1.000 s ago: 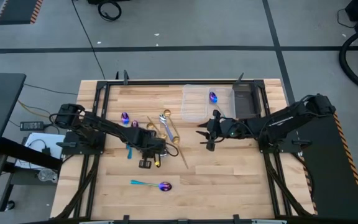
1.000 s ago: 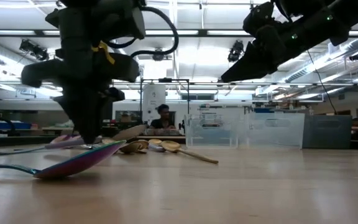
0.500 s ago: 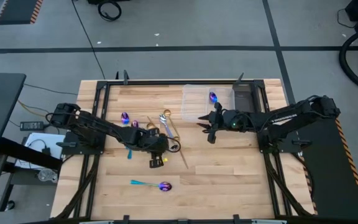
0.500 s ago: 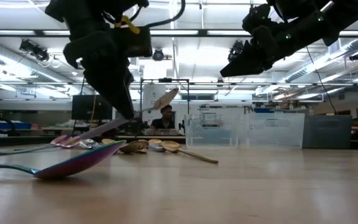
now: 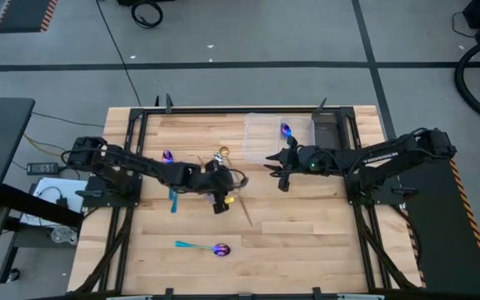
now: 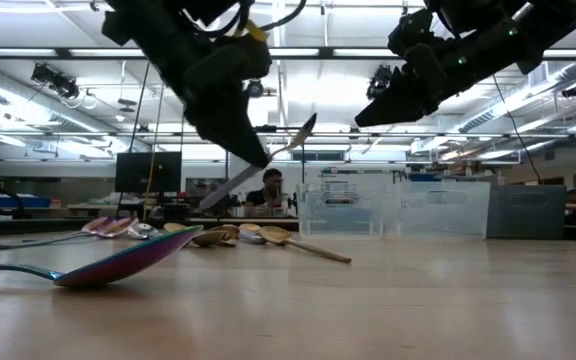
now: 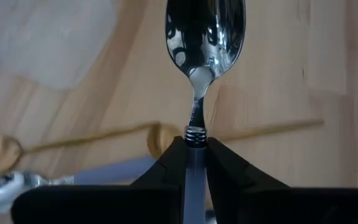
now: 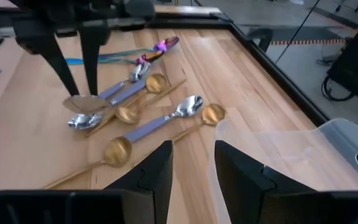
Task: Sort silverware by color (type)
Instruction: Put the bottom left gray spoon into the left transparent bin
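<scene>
My left gripper hangs above the table's middle, shut on a silver spoon with a pale lavender handle. Under and beside it lie more silverware: gold spoons, another silver spoon and a purple-blue one, all flat on the wood. One iridescent spoon lies alone near the front edge. My right gripper hovers open beside the clear tray, which holds a purple spoon. My left gripper pinches the silver spoon's handle just below the neck between its two fingers, which cross the handle. The fingers slant down from the table's left. The spoon is clear of the table and tilted, with its bowl up and its handle end lower.
A dark bin stands next to the tray at the far right. A long thin gold utensil lies slantwise right of the pile. Bare wood spreads over the near right of the table. A person sits in the room behind.
My left gripper has risen from the table and moved toward the right and far edges, tipping from pointing straight down to a slant. The silver spoon has come up with it, bowl first, and now hangs clear of the pile. My right gripper shifted slightly toward the far edge.
</scene>
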